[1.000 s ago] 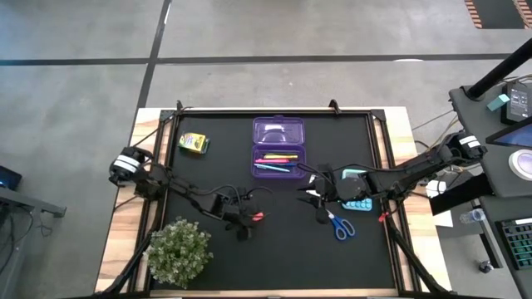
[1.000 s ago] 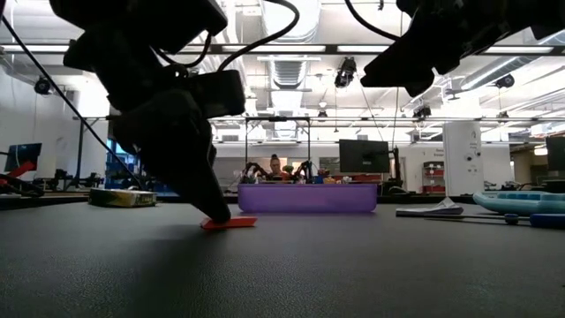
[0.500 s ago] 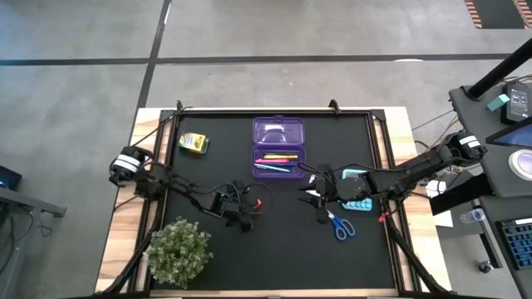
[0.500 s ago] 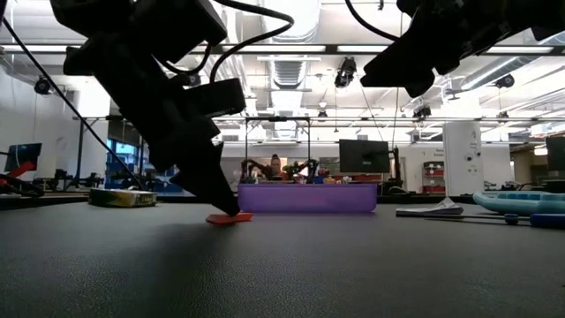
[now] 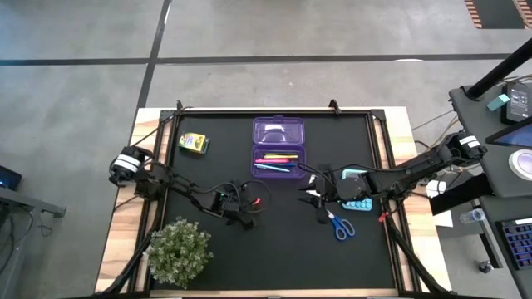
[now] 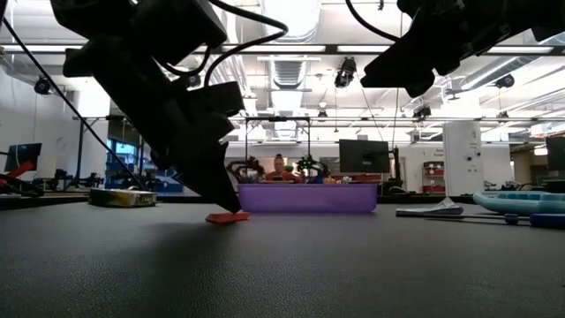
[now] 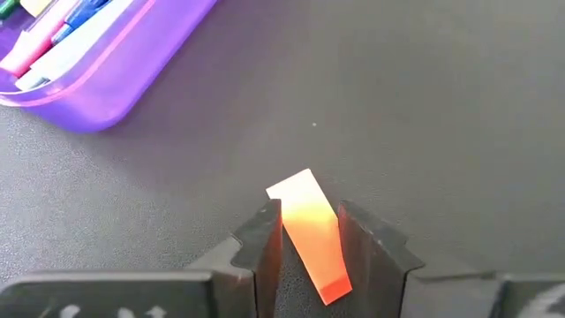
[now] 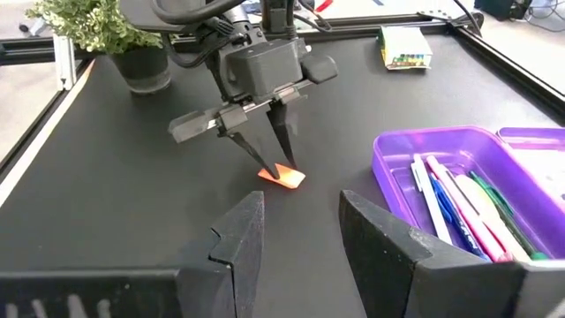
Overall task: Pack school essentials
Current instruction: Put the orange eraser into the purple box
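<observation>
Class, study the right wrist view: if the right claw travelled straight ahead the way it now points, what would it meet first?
Probably the red eraser on the mat, with the left claw closed on it. The right claw stands open and the mat between looks free, though depth is hard to judge.

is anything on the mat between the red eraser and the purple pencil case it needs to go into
Nothing visible. The left gripper brackets the red eraser, and only bare black mat lies between it and the open purple pencil case.
</observation>
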Available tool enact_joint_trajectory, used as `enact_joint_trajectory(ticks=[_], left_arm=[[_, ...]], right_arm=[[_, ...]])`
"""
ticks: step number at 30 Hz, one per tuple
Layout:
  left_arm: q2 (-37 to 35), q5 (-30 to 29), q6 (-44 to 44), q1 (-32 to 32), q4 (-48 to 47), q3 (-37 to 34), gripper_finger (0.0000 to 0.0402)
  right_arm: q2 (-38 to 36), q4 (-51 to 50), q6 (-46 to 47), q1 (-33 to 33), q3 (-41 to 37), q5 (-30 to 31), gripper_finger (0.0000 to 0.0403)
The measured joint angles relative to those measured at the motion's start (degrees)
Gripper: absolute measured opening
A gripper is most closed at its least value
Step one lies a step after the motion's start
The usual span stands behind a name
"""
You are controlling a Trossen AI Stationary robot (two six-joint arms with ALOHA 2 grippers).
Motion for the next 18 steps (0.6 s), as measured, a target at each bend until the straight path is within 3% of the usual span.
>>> enact_joint_trajectory(ticks=[10,18], left_arm=[[0.0,0.2,0.1,0.0,0.4,-0.6,0.0095],[-0.3,4.9,7.6,-0.1,1.0,-1.3,0.0095]], right_arm=[[0.0,0.0,0.0,0.0,0.0,0.0,0.0139],[0.0,0.0,0.0,0.0,0.0,0.0,0.0139]])
